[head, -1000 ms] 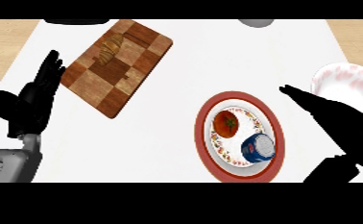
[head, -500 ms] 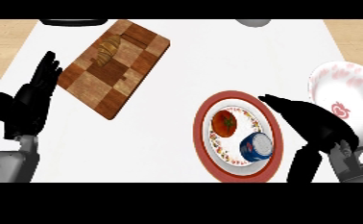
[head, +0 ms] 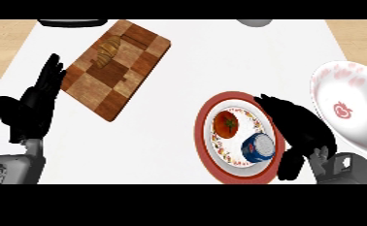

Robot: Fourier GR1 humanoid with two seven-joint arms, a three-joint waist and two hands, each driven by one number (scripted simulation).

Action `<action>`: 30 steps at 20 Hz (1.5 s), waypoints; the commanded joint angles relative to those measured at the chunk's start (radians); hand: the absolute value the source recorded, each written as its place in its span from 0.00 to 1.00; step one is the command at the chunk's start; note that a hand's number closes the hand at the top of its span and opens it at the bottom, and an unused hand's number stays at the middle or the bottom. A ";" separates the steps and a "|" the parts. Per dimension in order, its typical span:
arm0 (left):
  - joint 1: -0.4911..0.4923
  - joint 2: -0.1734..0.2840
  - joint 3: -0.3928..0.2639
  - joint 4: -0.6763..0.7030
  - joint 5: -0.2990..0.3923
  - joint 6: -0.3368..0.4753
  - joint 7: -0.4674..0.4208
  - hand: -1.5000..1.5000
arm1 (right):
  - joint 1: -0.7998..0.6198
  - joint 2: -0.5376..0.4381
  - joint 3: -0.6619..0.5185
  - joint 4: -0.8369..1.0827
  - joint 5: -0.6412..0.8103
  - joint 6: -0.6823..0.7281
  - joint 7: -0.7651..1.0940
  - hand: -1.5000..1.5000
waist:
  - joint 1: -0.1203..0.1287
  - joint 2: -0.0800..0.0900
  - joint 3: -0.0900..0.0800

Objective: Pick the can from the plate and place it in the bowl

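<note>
A: What is the biggest thing here?
B: The wooden board [head: 114,72] at the far left. The white bowl [head: 342,104] sits at the right. The plate [head: 231,134] holds a tomato [head: 227,124] and the can [head: 257,147].
A: And the hands?
B: The right hand [head: 297,130] is open, just right of the can. It should curl round the can's middle. The left hand [head: 37,104] rests open.

Checkered wooden board [head: 114,70], matt

One head view looks steeply down on the counter [head: 215,65] from above.
</note>
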 commanded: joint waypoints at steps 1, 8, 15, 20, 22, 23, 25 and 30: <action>0.044 -0.012 0.020 -0.080 -0.014 -0.023 0.032 0.50 | 0.043 0.028 -0.050 0.043 0.052 0.032 -0.062 0.00 | 0.000 -0.001 0.000; -0.017 -0.058 0.064 -0.003 -0.046 -0.048 0.019 0.50 | 0.099 0.109 -0.060 0.039 0.143 0.092 -0.066 0.00 | -0.003 0.000 0.000; 0.032 -0.069 0.101 -0.025 -0.069 -0.094 0.012 0.50 | 0.100 0.233 -0.054 0.082 0.261 0.080 -0.063 0.00 | -0.001 0.000 0.000; 0.013 -0.085 0.113 -0.019 -0.077 -0.125 0.023 0.50 | 0.073 0.251 -0.099 0.232 0.324 0.030 -0.197 0.00 | 0.000 0.000 0.000; 0.016 -0.084 0.138 -0.026 -0.075 -0.130 0.022 0.50 | 0.138 0.260 -0.090 0.210 0.341 0.033 -0.190 0.00 | -0.001 0.000 0.000; -0.022 -0.081 0.146 0.046 -0.089 -0.124 -0.027 0.50 | 0.132 0.251 -0.115 0.245 0.313 0.028 -0.227 1.00 | -0.003 0.001 0.000; 0.012 -0.073 0.130 -0.063 -0.077 -0.145 0.061 0.50 | 0.084 0.293 -0.123 0.314 0.304 0.042 -0.243 1.00 | 0.002 0.000 0.000; 0.034 -0.129 0.094 -0.043 -0.139 -0.103 -0.001 0.50 | -0.002 0.356 -0.103 0.475 0.370 -0.052 -0.348 1.00 | 0.007 0.001 0.000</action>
